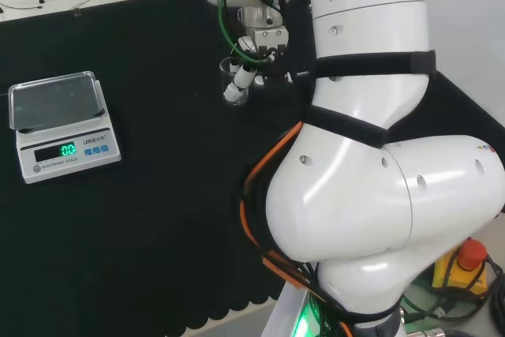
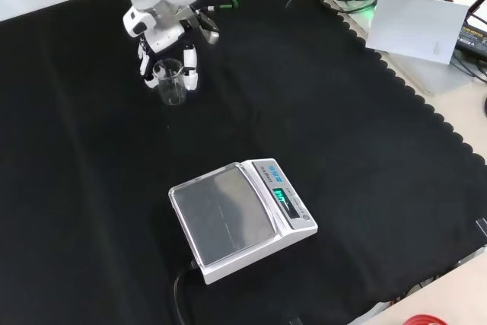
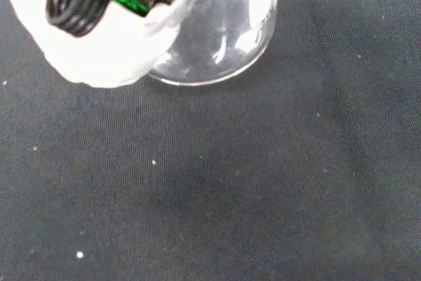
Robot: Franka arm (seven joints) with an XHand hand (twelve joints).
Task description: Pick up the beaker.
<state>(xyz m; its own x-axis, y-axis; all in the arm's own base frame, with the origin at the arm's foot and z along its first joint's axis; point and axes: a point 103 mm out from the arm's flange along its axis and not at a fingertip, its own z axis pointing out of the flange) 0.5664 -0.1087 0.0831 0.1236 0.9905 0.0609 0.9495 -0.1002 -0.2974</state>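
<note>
Black cloth [image 2: 319, 112] covered most of the bench, its scalloped edge running along the right side of the front view. An electronic scale [image 2: 240, 218] with a clear cover over its pan sat on the near part of the cloth in the front view, its green display lit, well apart from the working area. The beaker [image 2: 170, 81], clear glass and upright, was held in the hand just above the cloth at the far left of the front view; whether it held anything could not be determined. The hand [image 2: 163, 32] was positioned directly over and around the beaker. Its fingers [image 2: 190, 70] pointed down on both sides of the glass wall, one close on each side. The fingers gripped the glass. The wrist view showed the beaker base just off the cloth, with a white fingertip [image 3: 99, 51] beside it.
</note>
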